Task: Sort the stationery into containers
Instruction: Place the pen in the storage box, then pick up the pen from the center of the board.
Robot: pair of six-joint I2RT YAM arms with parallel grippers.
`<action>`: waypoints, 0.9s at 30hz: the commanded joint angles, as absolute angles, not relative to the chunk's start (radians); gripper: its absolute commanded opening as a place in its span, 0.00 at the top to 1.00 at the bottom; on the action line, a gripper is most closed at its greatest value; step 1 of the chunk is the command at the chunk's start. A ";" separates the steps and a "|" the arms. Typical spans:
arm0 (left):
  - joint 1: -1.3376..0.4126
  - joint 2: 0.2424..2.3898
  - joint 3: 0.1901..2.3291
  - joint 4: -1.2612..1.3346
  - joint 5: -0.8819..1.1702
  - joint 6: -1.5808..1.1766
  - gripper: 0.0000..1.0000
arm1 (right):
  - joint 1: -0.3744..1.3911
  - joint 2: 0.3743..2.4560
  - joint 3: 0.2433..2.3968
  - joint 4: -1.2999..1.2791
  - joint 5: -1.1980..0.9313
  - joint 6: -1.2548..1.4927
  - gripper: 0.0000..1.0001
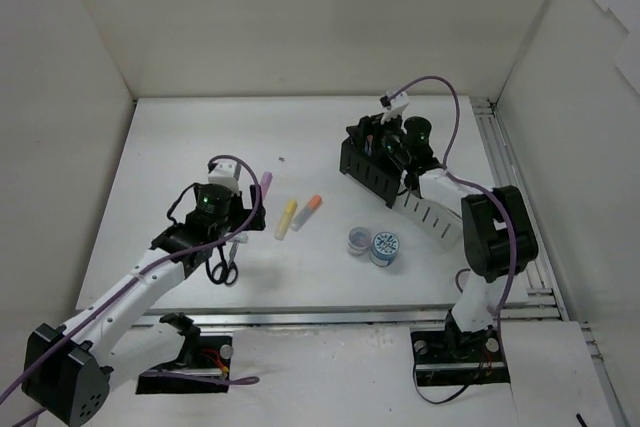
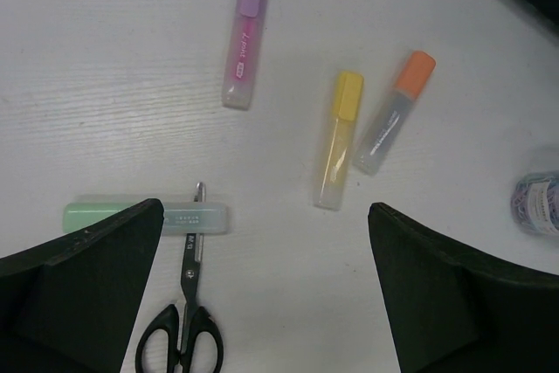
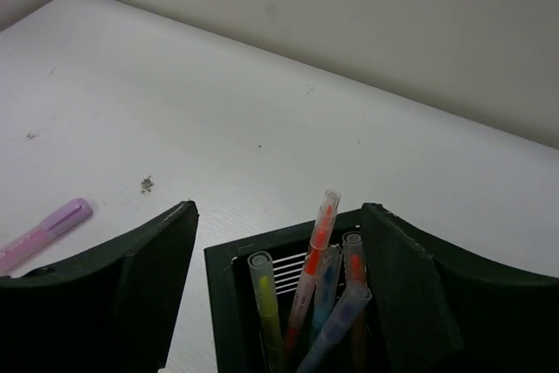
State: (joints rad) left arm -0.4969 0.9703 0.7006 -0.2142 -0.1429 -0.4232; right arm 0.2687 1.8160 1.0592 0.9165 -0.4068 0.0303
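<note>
Well, the right tool [image 3: 279,216] hangs with its fingers apart over the black organizer [image 3: 223,303], gripping nothing. Several thin pens [image 3: 310,277] stand in the compartment right under it, leaning against each other: one orange, one yellow, a couple bluish. That organizer sits toward the far right of the surface [image 1: 200,137], with the white organizer [image 1: 430,212] just beside it on the near side. Over on the left, the other tool [image 2: 265,207] is spread wide and holds nothing either. Below it lie the black-handled scissors [image 2: 183,338], blades pointing away from the arm, and across the blade tips lies a green highlighter [image 2: 196,217], partly hidden behind the left finger. Farther out, a purple-pink highlighter [image 2: 244,39] lies alone. To its right, a yellow highlighter [image 2: 336,139] and an orange-capped one [image 2: 393,111] lie close together, not touching. Two round jars sit side by side between the highlighters and the white organizer.
</note>
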 commanded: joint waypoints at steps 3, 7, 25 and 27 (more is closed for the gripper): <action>-0.491 1.034 0.775 -0.118 -0.014 -0.364 0.00 | 0.270 1.594 1.020 1.042 -0.403 0.072 0.17; -0.491 1.133 0.810 -0.054 0.205 -0.212 0.01 | 0.291 1.481 0.919 1.020 -0.358 0.113 0.02; -0.623 1.828 1.354 -0.201 0.353 0.074 0.11 | 0.313 0.967 0.836 0.048 0.210 0.229 0.02; -0.623 1.873 1.379 -0.225 0.350 0.077 0.14 | 0.310 0.950 0.822 0.040 0.224 0.230 0.02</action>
State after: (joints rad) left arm -0.6273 1.8755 1.3033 -0.2012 0.3218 0.0406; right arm 0.3161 0.9913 0.8261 0.0483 0.1509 0.2169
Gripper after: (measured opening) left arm 0.874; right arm 0.978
